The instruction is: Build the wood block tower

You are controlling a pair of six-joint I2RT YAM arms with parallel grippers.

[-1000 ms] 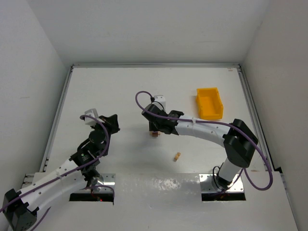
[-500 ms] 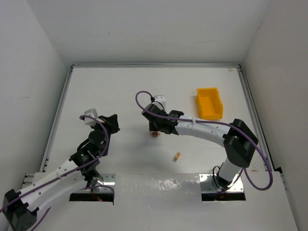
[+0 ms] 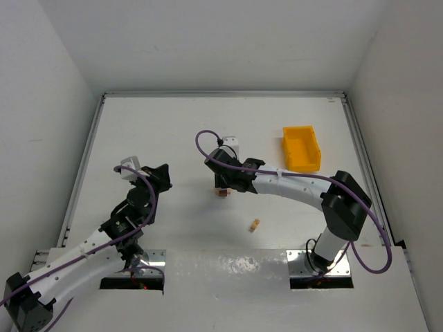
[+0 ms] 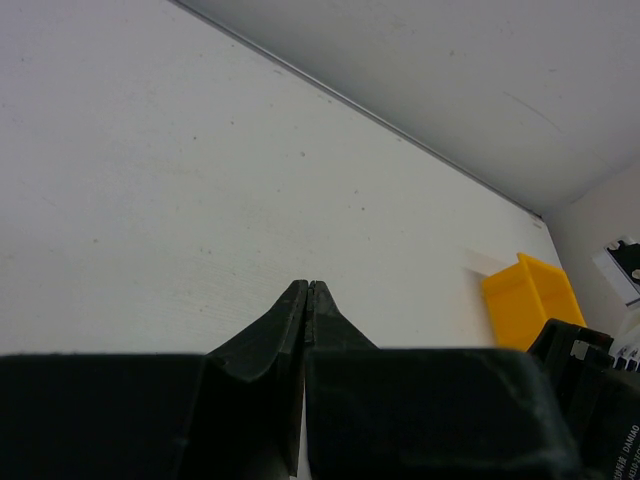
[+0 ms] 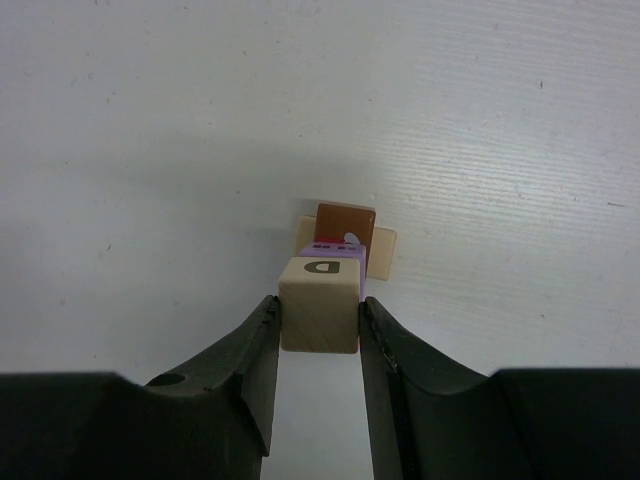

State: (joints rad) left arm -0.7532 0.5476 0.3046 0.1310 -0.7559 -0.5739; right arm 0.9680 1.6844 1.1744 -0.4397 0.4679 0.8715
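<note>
White surface [image 3: 173, 138]: right hand [image 5: 319, 302] clamped a pale block [image 5: 320, 320] at the tower [image 5: 344, 222]; left hand [image 4: 308, 288] was pinched together.

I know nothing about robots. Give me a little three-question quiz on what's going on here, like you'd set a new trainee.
1. True or false: the left tool is holding a block.
2. What is the right tool gripping? A a spoon; B a pale lettered block; C nothing.
3. Fill in the gap: the plastic bin is ____ in colour.
Key: 1 false, its jaws are shut on nothing. 2 B. 3 yellow.
</note>
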